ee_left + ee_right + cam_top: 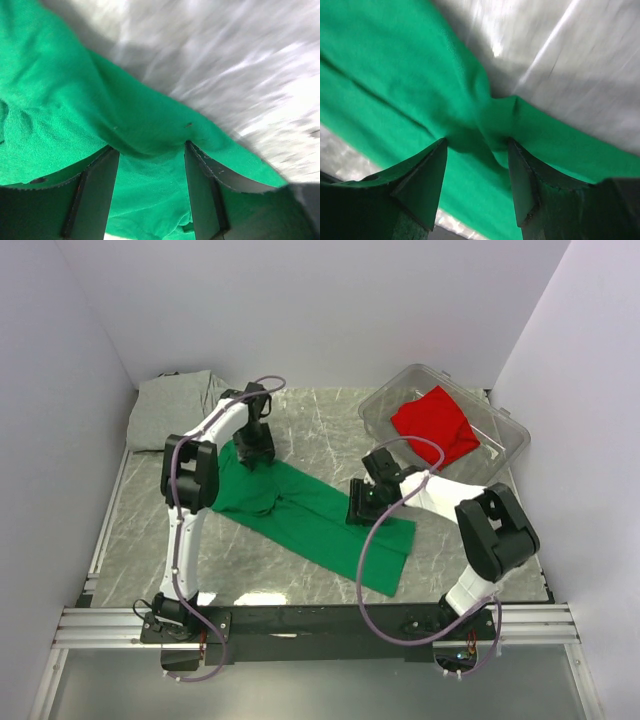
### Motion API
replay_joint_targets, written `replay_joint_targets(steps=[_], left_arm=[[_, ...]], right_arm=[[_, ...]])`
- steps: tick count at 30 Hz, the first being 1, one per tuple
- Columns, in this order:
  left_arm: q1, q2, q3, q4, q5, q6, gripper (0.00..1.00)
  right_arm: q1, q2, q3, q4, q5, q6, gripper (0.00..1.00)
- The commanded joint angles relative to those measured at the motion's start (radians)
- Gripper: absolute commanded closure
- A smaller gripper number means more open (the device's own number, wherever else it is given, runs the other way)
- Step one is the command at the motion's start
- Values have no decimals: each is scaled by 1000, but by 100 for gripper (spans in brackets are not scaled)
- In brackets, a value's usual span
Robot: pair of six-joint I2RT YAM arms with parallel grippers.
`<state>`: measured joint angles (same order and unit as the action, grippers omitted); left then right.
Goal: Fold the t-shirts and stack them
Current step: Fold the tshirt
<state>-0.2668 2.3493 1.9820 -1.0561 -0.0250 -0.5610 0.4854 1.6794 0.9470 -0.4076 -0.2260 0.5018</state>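
The bright green t-shirt (310, 510) lies as a long band slanting across the marble table. My left gripper (252, 455) is down on its far left end. In the left wrist view, the gripper (150, 150) is open, with green cloth (60, 110) bunched between the fingers (97, 190). My right gripper (358, 510) is down on the shirt's far edge near its right end. It is open too (477, 145), straddling a fold of the cloth (395, 75). The red t-shirt (435, 423) lies in the clear bin. The grey t-shirt (175, 405) lies folded at the far left corner.
The clear plastic bin (505, 435) stands at the far right of the table. White walls close in the left, back and right. A metal rail (320, 625) runs along the near edge by the arm bases.
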Motion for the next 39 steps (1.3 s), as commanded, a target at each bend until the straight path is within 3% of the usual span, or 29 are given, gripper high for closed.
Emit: replay_joint_targets(steps=[1,11,21,39], left_arm=[[-23,149,52,220,16,9,40],[-103,202,126,393,220,68,41],[-138,245,166,562,437,115,41],[-137,327,236,742,508,16,41]], right_arm=[[64,-13,-108,-137,16,90,41],[195,-66,-134,-149,-6,178,40],[330,16,-19,-125,-59,196,40],[389,164,228,-191,-62,184,39]])
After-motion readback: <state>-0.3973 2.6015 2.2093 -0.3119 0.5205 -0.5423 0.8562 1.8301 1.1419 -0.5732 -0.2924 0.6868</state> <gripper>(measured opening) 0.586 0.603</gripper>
